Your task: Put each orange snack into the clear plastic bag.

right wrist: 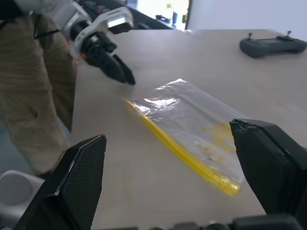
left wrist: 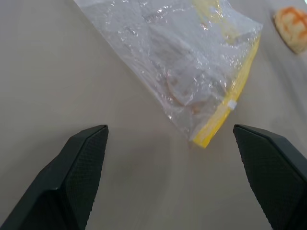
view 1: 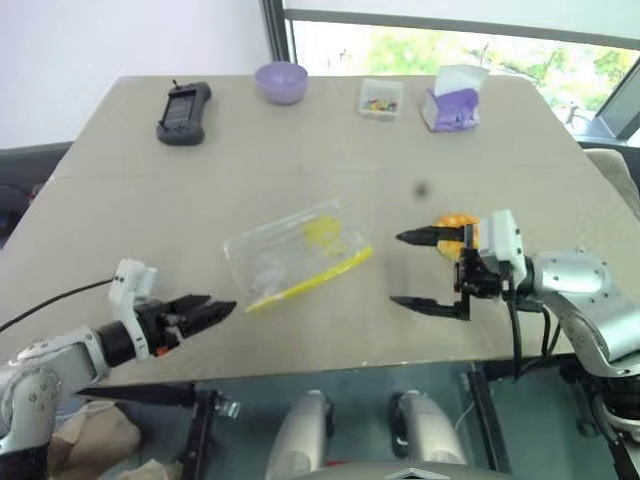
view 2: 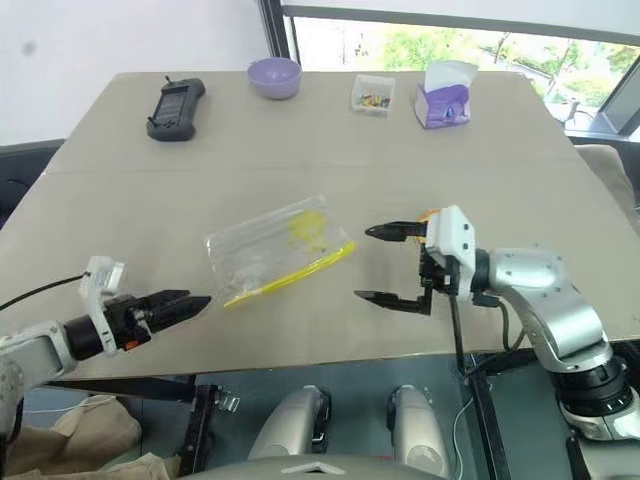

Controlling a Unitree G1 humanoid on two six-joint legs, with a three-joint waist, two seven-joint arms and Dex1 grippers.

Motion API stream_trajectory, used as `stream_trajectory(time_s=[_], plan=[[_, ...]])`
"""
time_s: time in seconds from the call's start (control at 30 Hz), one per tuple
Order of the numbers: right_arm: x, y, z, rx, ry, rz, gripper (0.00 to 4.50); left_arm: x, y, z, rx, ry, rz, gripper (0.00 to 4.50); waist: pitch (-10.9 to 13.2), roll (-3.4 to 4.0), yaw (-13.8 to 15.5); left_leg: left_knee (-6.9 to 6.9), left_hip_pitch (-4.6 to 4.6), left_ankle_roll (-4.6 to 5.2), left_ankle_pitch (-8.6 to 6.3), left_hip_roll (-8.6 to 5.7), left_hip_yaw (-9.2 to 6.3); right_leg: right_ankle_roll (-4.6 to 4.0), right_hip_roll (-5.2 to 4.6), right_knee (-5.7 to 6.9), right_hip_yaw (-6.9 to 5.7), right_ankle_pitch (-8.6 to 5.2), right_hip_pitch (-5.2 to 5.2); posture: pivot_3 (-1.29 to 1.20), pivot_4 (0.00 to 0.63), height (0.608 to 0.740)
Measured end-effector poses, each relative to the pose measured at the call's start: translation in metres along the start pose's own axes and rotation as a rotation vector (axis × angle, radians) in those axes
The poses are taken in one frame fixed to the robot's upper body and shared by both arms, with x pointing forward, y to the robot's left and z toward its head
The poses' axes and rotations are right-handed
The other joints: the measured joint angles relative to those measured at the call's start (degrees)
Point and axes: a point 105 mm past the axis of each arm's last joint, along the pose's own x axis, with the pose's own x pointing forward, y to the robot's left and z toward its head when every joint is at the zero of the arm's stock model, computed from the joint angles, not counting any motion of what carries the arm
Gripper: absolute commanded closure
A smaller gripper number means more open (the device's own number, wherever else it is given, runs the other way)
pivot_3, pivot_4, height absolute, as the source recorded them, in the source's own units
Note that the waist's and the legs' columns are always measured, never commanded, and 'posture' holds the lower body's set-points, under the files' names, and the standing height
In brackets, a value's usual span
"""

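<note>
The clear plastic bag [view 1: 295,255] lies flat in the middle of the table, its yellow seal strip toward the front edge. One orange snack [view 1: 455,224] sits on the table to its right, partly hidden behind my right gripper [view 1: 397,269]. That gripper is open, hovers between bag and snack, and its fingers point left at the bag [right wrist: 192,124]. My left gripper [view 1: 212,308] is open near the front left, aimed at the bag's corner [left wrist: 182,62] a short way off and touching nothing. In the left wrist view the snack [left wrist: 293,26] lies past the bag.
Along the far edge stand a black controller [view 1: 183,112], a purple bowl [view 1: 281,82], a small clear box of colourful bits [view 1: 380,100] and a purple tissue pack [view 1: 453,105]. The table's front edge [view 1: 330,368] runs just below both grippers.
</note>
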Motion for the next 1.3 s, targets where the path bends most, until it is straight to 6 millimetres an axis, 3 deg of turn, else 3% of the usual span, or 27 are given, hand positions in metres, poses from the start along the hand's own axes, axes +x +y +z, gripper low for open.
stream_trajectory(time_s=[0.2, 0.3, 0.6, 0.7, 0.87, 0.93, 0.97, 1.13, 1.3], plan=[[0.008, 0.008, -0.006, -0.033, 0.001, 0.024, 0.0, 0.014, 0.0, 0.012, -0.143, -0.007, 0.025, 0.07, -0.07, 0.11, 0.2, -0.01, 0.27, -0.02, 0.0, -0.07, 0.07, -0.14, 0.01, 0.02, 0.0, 0.08, 0.27, 0.0, 0.15, 0.74], [0.009, 0.005, -0.01, -0.038, 0.001, 0.008, 0.0, 0.023, -0.003, 0.014, -0.161, 0.018, 0.037, 0.07, -0.07, 0.12, 0.52, -0.09, 0.87, -0.04, -0.02, -0.1, 0.13, -0.17, -0.03, -0.05, 0.0, -0.17, 0.87, 0.0, 0.15, 0.74], [0.008, 0.007, -0.015, -0.051, 0.002, -0.026, 0.0, 0.06, -0.014, 0.026, -0.174, 0.055, 0.078, 0.07, -0.41, 0.47, 0.82, -0.07, 0.93, -0.04, -0.01, -0.2, 0.1, -0.21, -0.12, -0.03, -0.01, -0.14, 0.98, 0.0, 0.15, 0.74], [0.008, 0.008, -0.016, -0.057, 0.001, -0.031, 0.0, 0.069, -0.014, 0.025, -0.179, 0.062, 0.11, 0.8, -0.86, 0.8, 0.91, -0.07, 0.97, -0.04, -0.01, -0.24, 0.14, -0.16, -0.13, -0.03, -0.01, -0.18, 1.02, 0.0, 0.15, 0.74], [0.004, 0.007, -0.027, -0.038, 0.017, -0.065, 0.0, 0.08, -0.011, 0.021, -0.251, 0.056, 0.131, 3.02, -1.14, 0.9, 0.9, -0.06, 0.97, -0.03, -0.01, -0.26, 0.14, -0.14, -0.14, -0.04, -0.01, -0.2, 1.03, 0.0, 0.15, 0.74], [0.004, 0.005, -0.031, -0.045, 0.024, -0.088, 0.0, 0.083, -0.009, 0.021, -0.297, 0.047, 0.121, 4.18, -1.14, 0.9, 0.9, -0.06, 0.97, -0.03, -0.01, -0.28, 0.12, -0.13, -0.16, -0.05, -0.01, -0.2, 1.02, 0.0, 0.15, 0.74], [0.004, 0.003, -0.032, -0.049, 0.026, -0.099, 0.0, 0.085, -0.009, 0.019, -0.315, 0.049, 0.115, 4.45, -1.14, 0.88, 0.9, -0.06, 0.95, -0.03, -0.01, -0.29, 0.13, -0.13, -0.15, -0.05, -0.01, -0.2, 1.02, 0.0, 0.15, 0.74], [0.007, -0.006, -0.05, -0.099, 0.085, -0.182, 0.0, 0.089, -0.012, 0.019, -0.387, 0.05, 0.077, 4.45, -1.12, 0.73, 0.59, -0.07, 0.93, -0.04, -0.01, -0.4, 0.02, -0.12, -0.16, -0.06, -0.01, -0.2, 0.99, 0.0, 0.15, 0.74], [0.025, -0.012, -0.06, -0.145, 0.104, -0.214, 0.0, 0.094, -0.022, 0.018, -0.424, 0.071, 0.016, 4.45, -0.98, 0.49, 0.4, -0.09, 0.9, -0.05, -0.01, -0.31, -0.09, -0.23, -0.13, -0.05, 0.01, -0.13, 0.93, 0.0, 0.15, 0.74]])
